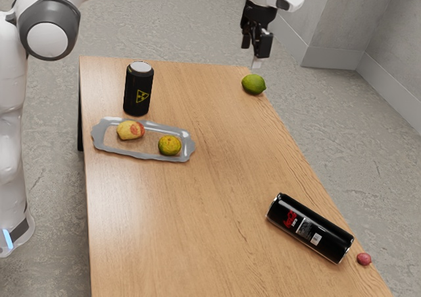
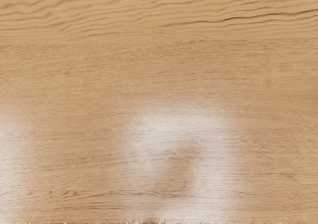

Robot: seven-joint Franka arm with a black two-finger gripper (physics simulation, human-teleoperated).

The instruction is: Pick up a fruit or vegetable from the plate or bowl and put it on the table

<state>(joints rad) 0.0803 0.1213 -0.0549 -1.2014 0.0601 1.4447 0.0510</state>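
The gripper (image 1: 255, 45) is high at the far end of the table (image 1: 197, 205), its two black fingers apart with nothing seen between them. Below it, a green lime (image 1: 253, 84) rests by the table's edge at the exterior view's right. A silver tray (image 1: 141, 153) holds a yellow-and-red fruit (image 1: 130, 130) and a yellow-green citrus fruit (image 1: 170, 145), lying apart from each other. In the wrist view, bare wooden tabletop (image 2: 159, 75) with pale reflections lies under the hand.
A black can (image 1: 138, 89) with a yellow symbol stands upright behind the tray. Another black can (image 1: 310, 228) lies on its side toward the table's near end, with a small red fruit (image 1: 364, 259) beside it at the edge. Bare wood separates the tray from the lying can.
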